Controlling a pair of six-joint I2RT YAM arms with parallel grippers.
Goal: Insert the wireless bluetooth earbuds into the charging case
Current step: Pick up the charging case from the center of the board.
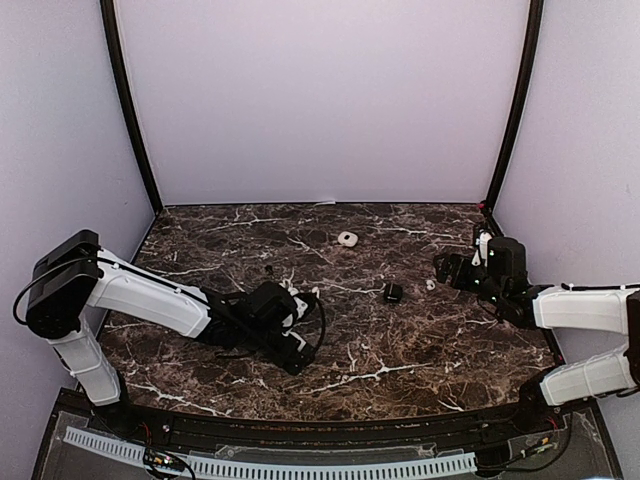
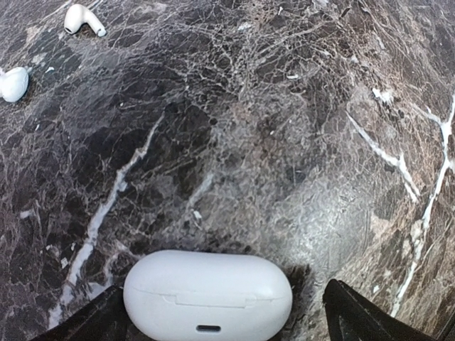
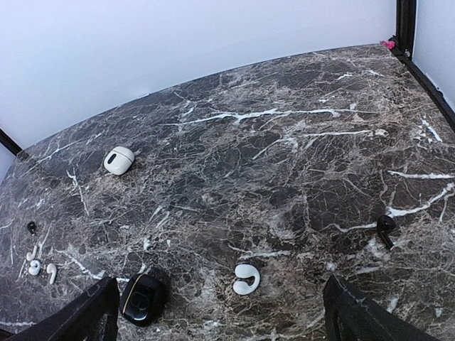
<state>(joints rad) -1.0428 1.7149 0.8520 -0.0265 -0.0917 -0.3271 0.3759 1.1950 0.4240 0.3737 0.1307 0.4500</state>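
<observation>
The tabletop [image 1: 400, 350] is dark brown marble with white veins, closed in by plain pale walls [image 1: 320, 100] with black corner posts.

The left jaws stand wide open and low over the surface, gripping nothing. A white pebble-shaped case [image 2: 207, 295] lies flat between them. One dark fingertip [image 2: 96, 320] is just beside it and the other is apart from it. I cannot tell whether the near tip touches. Well ahead of these jaws and off to one side lie two white stemmed earbuds [image 2: 82, 18], close together on the bare marble.

The right jaws are also spread fully and hold nothing, their fingertips [image 3: 366, 312] clear of everything. Just ahead, about midway between the tips, lies a white hook-shaped earbud [image 3: 247, 278]. A black case [image 3: 142, 298] sits right beside one tip. A black stemmed earbud [image 3: 386, 226] lies a little further ahead, towards the other tip. A second white case [image 3: 119, 160] rests far ahead near the back wall.

My count is two white cases and one black case. From the right wrist view the white buds by the left jaws look like three in a cluster [image 3: 39, 264], with a tiny dark speck [image 3: 31, 227] beside them that is too small to identify. With the hooked white bud and the black bud, that makes five earbuds, all loose on the tabletop and none in a case.
</observation>
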